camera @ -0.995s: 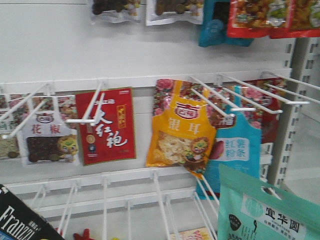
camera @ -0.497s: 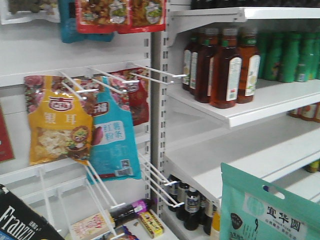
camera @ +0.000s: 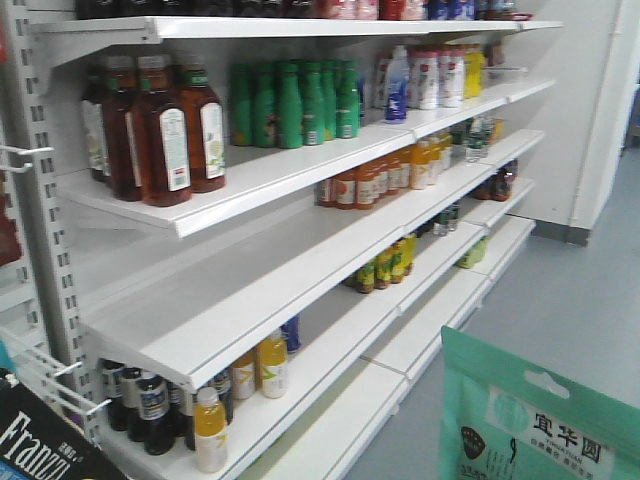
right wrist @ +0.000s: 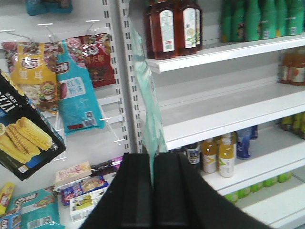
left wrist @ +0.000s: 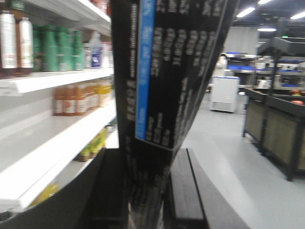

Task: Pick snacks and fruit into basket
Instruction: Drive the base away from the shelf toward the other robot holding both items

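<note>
mint-green pouch (right wrist: 148, 109) pinched in right tool (right wrist: 152, 167) — black packet (left wrist: 181, 71) in left tool (left wrist: 147, 191)

Left pincer (left wrist: 147, 191) and right pincer (right wrist: 152, 174) each clamped, jaws nearly together

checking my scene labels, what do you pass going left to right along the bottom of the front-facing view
black Franzz packet → dark bottles → white-capped yellow drink bottle → pale yellow bottles → blue bottle → mint-green pouch
</note>
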Tool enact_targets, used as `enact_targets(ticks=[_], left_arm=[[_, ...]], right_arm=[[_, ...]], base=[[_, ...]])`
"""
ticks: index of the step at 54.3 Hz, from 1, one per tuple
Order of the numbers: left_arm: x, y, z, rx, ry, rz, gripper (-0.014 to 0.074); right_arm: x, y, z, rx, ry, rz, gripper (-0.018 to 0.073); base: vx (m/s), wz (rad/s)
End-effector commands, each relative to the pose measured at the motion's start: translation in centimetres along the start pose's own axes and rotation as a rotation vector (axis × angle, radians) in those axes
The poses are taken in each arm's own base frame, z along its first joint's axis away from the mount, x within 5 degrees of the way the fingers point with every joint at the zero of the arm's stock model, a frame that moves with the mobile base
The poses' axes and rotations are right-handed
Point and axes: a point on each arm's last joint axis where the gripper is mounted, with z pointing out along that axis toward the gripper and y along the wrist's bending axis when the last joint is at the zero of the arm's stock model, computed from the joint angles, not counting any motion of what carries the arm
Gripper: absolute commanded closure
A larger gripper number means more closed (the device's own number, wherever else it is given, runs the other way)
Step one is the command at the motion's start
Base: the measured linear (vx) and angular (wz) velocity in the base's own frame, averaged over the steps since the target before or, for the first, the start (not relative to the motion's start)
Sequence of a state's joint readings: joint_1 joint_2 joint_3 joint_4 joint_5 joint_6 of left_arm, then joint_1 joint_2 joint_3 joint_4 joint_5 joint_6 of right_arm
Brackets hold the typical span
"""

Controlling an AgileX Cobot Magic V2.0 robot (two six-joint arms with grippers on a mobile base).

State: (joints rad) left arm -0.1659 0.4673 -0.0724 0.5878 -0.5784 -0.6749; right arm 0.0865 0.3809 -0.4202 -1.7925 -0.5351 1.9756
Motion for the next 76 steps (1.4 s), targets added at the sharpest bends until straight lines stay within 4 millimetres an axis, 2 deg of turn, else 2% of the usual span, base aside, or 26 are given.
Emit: enact_targets(ticks=[1,37,76], left_arm=[[-1.58,-0.42,0.19,0.043,-0.103,-0.03,0.0596],[-1.58,-0.42,0.19,0.043,-0.103,-0.03,0.0596],[-1.58,-0.42,0.19,0.043,-0.103,-0.03,0.0596]], right_arm=[[-1.16,-0.03,-0.12,0.024,-0.043,-0.009,0.0568],[-1.12,0.07,-0.12,0.013,-0.038,-0.009,0.0568],[-1.12,0.06,-0.12,0.014,-0.038,-0.009,0.0568]], base=[[-0.07,-0.66],[-0.01,-0.58],[0.16,-0.5]])
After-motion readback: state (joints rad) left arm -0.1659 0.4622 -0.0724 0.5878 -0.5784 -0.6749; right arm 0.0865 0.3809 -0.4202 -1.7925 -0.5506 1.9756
